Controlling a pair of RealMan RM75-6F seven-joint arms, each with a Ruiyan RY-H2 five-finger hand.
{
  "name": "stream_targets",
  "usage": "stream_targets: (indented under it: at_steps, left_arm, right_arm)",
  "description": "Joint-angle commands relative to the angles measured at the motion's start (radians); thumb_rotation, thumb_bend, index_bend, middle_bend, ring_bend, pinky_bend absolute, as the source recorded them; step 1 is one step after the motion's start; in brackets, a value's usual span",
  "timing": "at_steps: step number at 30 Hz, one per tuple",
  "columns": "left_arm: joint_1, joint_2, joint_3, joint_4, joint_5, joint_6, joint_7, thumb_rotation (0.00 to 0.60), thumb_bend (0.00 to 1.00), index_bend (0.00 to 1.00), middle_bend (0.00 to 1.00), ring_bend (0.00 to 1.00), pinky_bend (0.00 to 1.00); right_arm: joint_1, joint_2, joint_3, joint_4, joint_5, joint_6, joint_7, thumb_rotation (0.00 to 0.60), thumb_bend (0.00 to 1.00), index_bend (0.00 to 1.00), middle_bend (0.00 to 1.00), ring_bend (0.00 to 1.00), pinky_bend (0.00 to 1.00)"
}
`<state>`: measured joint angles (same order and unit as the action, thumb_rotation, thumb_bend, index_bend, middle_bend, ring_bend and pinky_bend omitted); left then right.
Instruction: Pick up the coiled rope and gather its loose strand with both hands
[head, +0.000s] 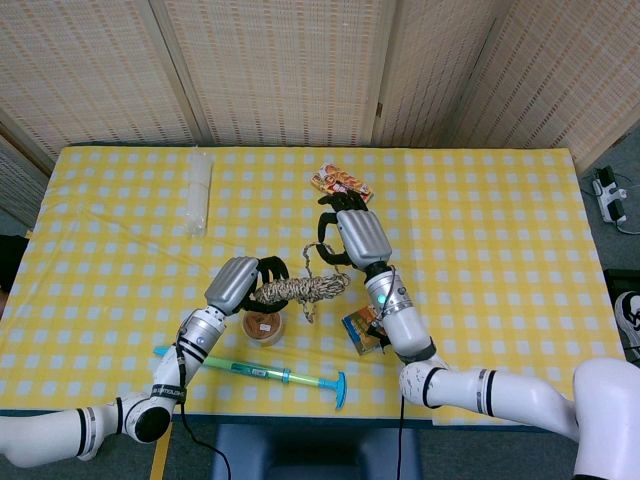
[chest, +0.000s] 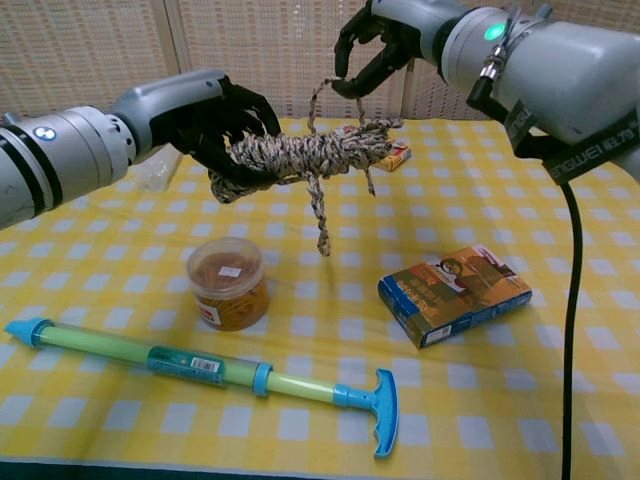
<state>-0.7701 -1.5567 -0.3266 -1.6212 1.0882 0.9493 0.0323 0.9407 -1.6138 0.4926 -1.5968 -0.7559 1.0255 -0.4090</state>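
Observation:
The coiled rope (chest: 305, 153), a speckled beige and brown bundle, hangs in the air above the table, and my left hand (chest: 215, 125) grips its left end. In the head view the coil (head: 300, 289) lies across the middle, with the left hand (head: 243, 284) at its left end. My right hand (chest: 375, 45) is raised above the coil's right end and pinches the loose strand (chest: 318, 205). The strand loops over the coil and its free end dangles below. Seen from the head camera, the right hand (head: 350, 232) sits just behind the coil.
On the checked tablecloth stand a round tub (chest: 229, 284), a blue box (chest: 454, 294) and a green-and-blue pump toy (chest: 210, 368) near the front edge. A red snack box (head: 341, 185) and a clear plastic roll (head: 199, 190) lie further back.

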Motion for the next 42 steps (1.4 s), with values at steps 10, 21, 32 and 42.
stream_targets:
  at_steps: [10,21,32,42]
  left_arm:
    - [-0.089,-0.097,-0.056,0.049,-0.306,0.035,0.199,0.600,0.62,0.70,0.63,0.60,0.68]
    - [-0.111,-0.146,-0.183,0.084,-0.601,0.103,0.196,0.600,0.62,0.70,0.65,0.62,0.68]
    - [0.005,-0.052,-0.291,-0.001,-0.570,0.058,-0.060,0.600,0.62,0.70,0.65,0.62,0.68]
    - [0.104,0.045,-0.302,-0.134,-0.405,0.010,-0.245,0.600,0.62,0.70,0.65,0.62,0.68]
  right_arm:
    - [0.018,0.079,0.022,-0.194,-0.017,0.068,-0.007,0.600,0.41,0.63,0.23,0.11,0.00]
    - [-0.043,0.156,-0.057,-0.396,-0.179,0.131,0.033,0.600,0.43,0.63,0.24,0.11,0.00]
    - [-0.180,0.236,-0.186,-0.408,-0.311,0.159,0.173,0.600,0.43,0.64,0.24,0.12,0.00]
    - [-0.200,0.192,-0.194,-0.248,-0.257,0.106,0.282,0.600,0.43,0.65,0.23,0.12,0.00]
